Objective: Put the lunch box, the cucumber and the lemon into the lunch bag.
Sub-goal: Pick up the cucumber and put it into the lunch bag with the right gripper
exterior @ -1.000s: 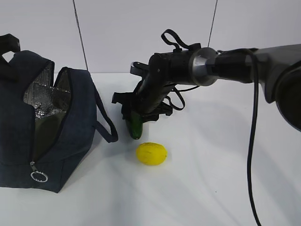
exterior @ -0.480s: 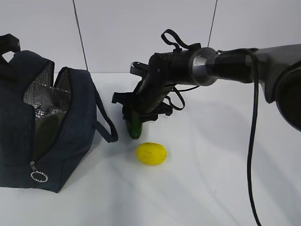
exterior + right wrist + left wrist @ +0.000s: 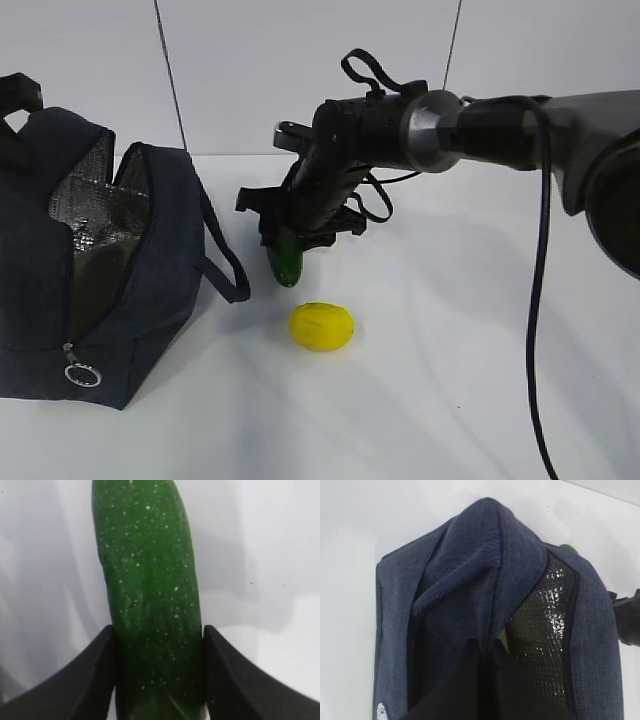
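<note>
lunch bag (image 3: 95,275) left, cucumber (image 3: 287,262) right of it, lemon (image 3: 321,326) before cucumber

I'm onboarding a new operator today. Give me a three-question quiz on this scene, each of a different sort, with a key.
1. True or false: the right gripper is shut on the cucumber.
2. Which lies nearer the lunch bag: A) the lemon, B) the cucumber?
3. Fill in: the lunch bag's zipper is ____.

Key: 1 true. 2 B. 3 open, showing the silver lining.
</note>
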Controlling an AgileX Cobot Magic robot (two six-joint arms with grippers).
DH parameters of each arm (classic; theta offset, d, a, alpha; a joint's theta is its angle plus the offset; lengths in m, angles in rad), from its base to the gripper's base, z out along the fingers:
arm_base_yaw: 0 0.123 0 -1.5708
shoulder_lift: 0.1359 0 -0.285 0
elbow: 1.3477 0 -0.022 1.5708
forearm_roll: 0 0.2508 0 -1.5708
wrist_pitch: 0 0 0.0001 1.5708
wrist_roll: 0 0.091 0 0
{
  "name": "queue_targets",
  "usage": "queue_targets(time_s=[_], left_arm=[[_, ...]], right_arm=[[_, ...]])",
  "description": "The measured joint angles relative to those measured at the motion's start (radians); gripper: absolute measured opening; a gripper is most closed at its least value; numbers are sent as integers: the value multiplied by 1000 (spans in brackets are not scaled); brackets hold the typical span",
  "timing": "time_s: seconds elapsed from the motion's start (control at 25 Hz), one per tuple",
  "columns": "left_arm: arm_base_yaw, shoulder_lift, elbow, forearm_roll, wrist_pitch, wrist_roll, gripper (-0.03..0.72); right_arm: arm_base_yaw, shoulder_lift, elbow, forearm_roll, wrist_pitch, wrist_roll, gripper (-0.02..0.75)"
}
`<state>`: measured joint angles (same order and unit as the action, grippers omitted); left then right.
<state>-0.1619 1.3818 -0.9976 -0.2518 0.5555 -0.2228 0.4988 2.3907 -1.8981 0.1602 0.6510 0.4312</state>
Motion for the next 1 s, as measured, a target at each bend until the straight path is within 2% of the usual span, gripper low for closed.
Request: queue_targets(time_s=[0.2, 0.52, 0.8, 1.0], left_arm=[[0, 0, 0, 2, 0, 0, -7], [0, 0, 0, 3, 0, 0, -7], [0, 0, 0, 3, 0, 0, -7], [0, 0, 0, 3, 0, 0, -7]], right_arm=[[0, 0, -71, -70, 93, 0, 389], [0, 0, -233, -175, 355, 0, 389], [0, 0, -436, -193, 560, -2, 388], [4, -2, -527, -176, 583, -93, 388]])
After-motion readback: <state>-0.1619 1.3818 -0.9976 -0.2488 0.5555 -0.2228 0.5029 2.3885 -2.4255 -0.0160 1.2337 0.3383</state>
